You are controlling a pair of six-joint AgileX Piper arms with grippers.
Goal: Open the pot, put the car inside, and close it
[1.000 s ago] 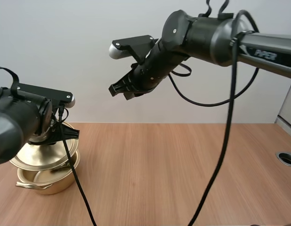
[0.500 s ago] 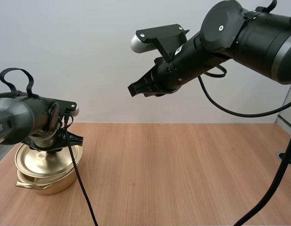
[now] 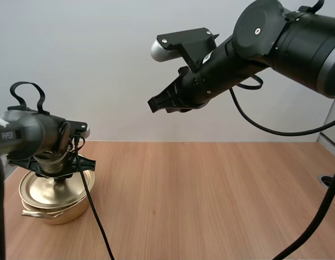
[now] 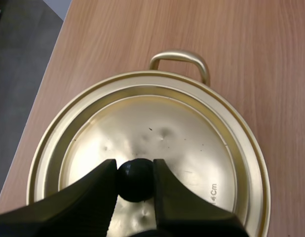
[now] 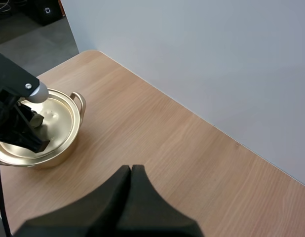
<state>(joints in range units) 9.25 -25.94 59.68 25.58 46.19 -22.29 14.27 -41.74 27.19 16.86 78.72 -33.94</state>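
Lid [image 4: 162, 138] askew on pot [image 3: 51, 212], knob [image 4: 135, 181] pinched by left gripper [image 4: 135, 172] for control | right gripper [image 5: 131, 170] pressed together, held well clear of pot

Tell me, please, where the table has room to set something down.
Bare: the table from the pot across to its right edge, below the raised right jaws. Crowded: the pot's corner, where left jaws pinch the lid knob.
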